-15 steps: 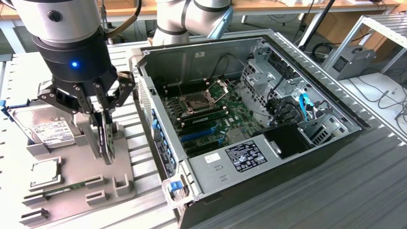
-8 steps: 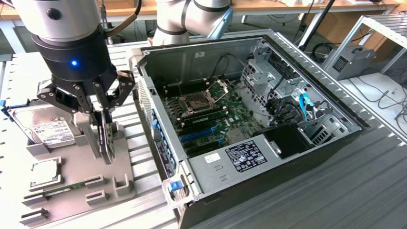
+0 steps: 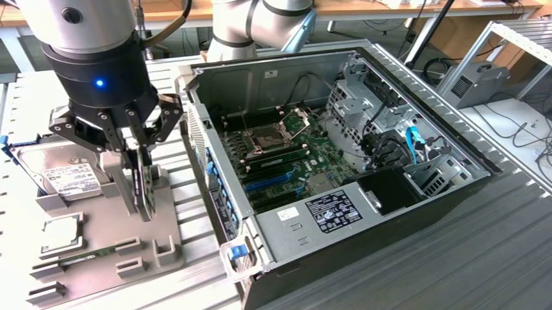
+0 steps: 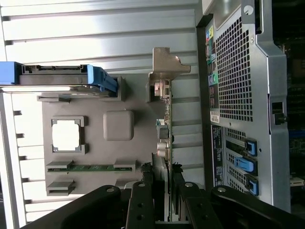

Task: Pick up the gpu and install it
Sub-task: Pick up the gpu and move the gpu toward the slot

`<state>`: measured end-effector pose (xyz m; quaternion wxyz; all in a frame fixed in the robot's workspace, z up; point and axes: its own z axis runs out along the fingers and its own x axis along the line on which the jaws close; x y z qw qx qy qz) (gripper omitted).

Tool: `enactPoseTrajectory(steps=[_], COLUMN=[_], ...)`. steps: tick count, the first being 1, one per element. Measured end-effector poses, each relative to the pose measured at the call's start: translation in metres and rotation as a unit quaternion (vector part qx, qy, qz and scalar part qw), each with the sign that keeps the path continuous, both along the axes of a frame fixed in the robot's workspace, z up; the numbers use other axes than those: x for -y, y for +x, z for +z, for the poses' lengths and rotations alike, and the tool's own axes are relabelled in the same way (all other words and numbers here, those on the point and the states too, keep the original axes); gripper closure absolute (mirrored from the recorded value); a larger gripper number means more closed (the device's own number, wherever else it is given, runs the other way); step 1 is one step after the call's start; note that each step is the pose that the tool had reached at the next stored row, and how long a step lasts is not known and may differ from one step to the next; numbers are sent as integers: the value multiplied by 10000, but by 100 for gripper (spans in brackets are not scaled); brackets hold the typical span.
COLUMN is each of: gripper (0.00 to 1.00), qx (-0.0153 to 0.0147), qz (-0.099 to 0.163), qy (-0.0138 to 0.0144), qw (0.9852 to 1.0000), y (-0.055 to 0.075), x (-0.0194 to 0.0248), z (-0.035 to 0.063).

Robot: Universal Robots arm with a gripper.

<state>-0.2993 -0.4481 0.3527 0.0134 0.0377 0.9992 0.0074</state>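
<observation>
The gpu (image 3: 147, 188) is a thin green card with a black cooler, standing on edge over the grey holder plate (image 3: 103, 226) at the exterior view's left. My gripper (image 3: 136, 175) comes down on it from above, its fingers pressed on both faces of the card. In the wrist view the gpu (image 4: 165, 125) is edge-on, with its silver end bracket (image 4: 167, 62) at the far end by a holder block. The gripper (image 4: 163, 175) is shut on the card's near end. I cannot tell whether the card has left the plate.
An open computer case (image 3: 285, 261) with its motherboard (image 3: 285, 152) and blue slots lies to the exterior view's right of the plate. The plate also carries a hard drive (image 3: 67, 173), a processor (image 3: 57, 232) and a memory stick (image 3: 86, 256). The case's rear panel (image 4: 238, 71) stands close beside the card.
</observation>
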Motion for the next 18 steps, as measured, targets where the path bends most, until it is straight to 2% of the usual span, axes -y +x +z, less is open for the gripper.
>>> enactPoseTrajectory(steps=[18], gripper=[74], qx=[0], qz=[0], qy=[0], qw=[10000], y=[0], x=[0], z=[54])
